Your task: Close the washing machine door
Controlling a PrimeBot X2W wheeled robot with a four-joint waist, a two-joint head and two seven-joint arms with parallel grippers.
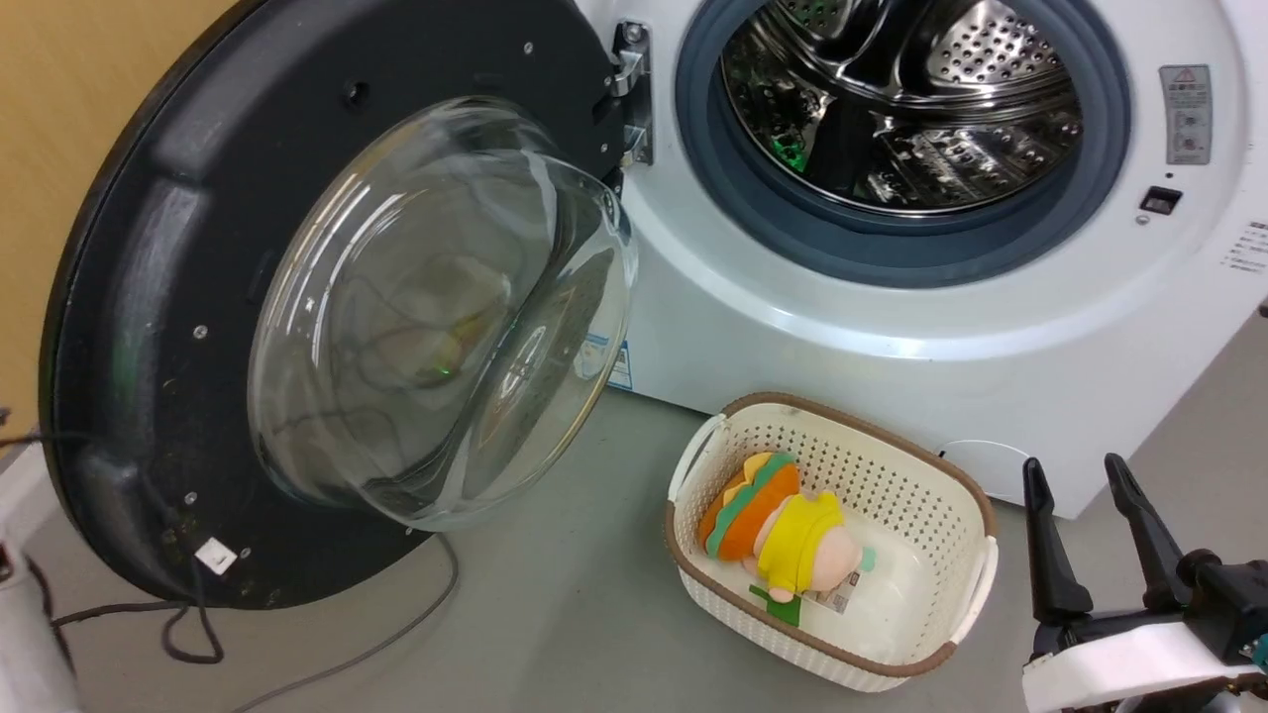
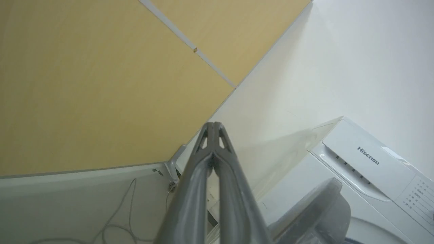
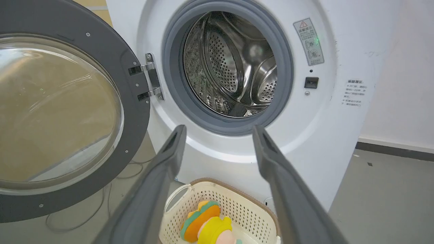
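The washing machine door point(image 1: 139, 327) stands swung wide open at the left, black-rimmed with its clear glass bowl point(image 1: 436, 317) bulging toward me. It hangs on a metal hinge point(image 1: 634, 89) from the white washing machine point(image 1: 792, 327), whose steel drum point(image 1: 911, 99) is exposed. In the right wrist view the door point(image 3: 135, 84) is to the left of the washing machine point(image 3: 339, 135). My right gripper point(image 1: 1075, 470) is open and holds nothing, low at the right, well clear of the door; its own view shows it point(image 3: 218, 130) pointing at the machine's front. My left gripper point(image 2: 213, 124) is shut on nothing, pointing up at the walls beside the machine's top point(image 2: 366, 159).
A cream perforated basket point(image 1: 951, 495) with a plush toy point(image 1: 783, 525) sits on the grey floor in front of the machine, between door and right gripper. Cables point(image 1: 198, 634) trail on the floor under the door. A yellow wall point(image 1: 59, 119) stands behind the door.
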